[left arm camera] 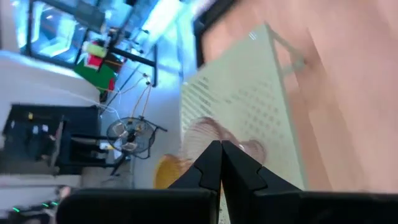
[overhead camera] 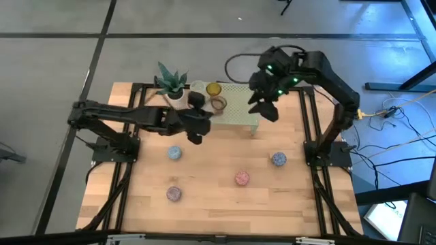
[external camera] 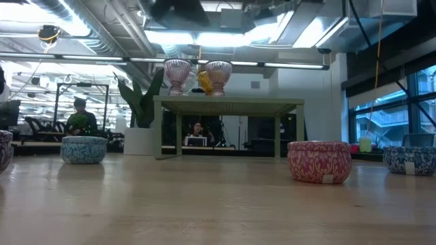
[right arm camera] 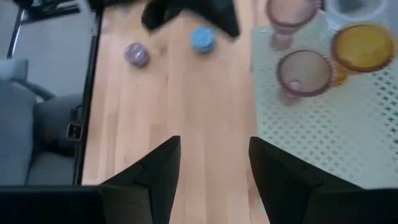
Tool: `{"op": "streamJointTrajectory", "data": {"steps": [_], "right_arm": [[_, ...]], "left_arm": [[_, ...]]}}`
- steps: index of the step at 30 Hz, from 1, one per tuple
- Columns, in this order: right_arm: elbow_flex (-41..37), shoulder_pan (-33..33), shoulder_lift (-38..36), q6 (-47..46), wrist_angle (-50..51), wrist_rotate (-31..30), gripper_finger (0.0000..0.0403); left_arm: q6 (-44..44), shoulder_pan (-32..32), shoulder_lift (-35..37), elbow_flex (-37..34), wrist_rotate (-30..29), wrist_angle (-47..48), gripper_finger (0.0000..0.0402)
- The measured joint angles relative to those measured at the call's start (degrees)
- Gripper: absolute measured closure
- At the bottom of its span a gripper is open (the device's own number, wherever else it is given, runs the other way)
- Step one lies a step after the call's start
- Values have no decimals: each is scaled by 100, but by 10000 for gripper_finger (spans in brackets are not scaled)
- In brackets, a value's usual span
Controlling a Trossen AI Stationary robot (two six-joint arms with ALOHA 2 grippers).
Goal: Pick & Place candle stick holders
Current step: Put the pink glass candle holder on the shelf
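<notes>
Several small glass cups stand on their feet at the left end of the pale green perforated stand: an amber one, a brownish-mauve one, a clear one and a pink one. Four small patterned cups sit on the wooden table: blue, mauve, pink and blue. My left gripper is shut and empty beside the stand's left end, with the cups just beyond its tips. My right gripper is open and empty above the stand's right part; it also shows in the right wrist view.
A potted spiky green plant stands at the far left, next to the stand. The low view shows the stand on its legs, with room beneath it. The table's near half holds only the four scattered cups.
</notes>
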State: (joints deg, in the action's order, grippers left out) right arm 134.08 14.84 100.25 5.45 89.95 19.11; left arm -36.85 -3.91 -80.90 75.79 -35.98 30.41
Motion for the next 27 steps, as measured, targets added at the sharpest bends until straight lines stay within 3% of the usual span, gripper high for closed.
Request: {"op": "streamJointTrajectory", "data": {"steps": [3,6,11,16,20,24,27], "right_arm": [[-394,-241,-275,250,-11,0,208],[-1324,-512,-709,259,-215,-8,208],[-3841,-908,-1670,224,-1965,-582,211],[-5754,-980,-2364,-297,-3566,-667,234],[-6433,-980,-2762,-209,-3991,-689,253],[-6835,-926,-3220,-149,-4221,-1296,274],[-7548,-815,-3658,2,-5134,-1347,297]], "left_arm": [[573,-130,436,0,17,189,398],[1170,-250,854,-27,213,479,398],[1832,-525,1470,-481,397,590,398],[2357,-861,1948,-1052,22,540,398],[2681,-1081,2123,-1382,-295,486,398],[2927,-1254,2179,-1695,-549,215,398],[3106,-1356,2182,-1968,-691,-196,398]]}}
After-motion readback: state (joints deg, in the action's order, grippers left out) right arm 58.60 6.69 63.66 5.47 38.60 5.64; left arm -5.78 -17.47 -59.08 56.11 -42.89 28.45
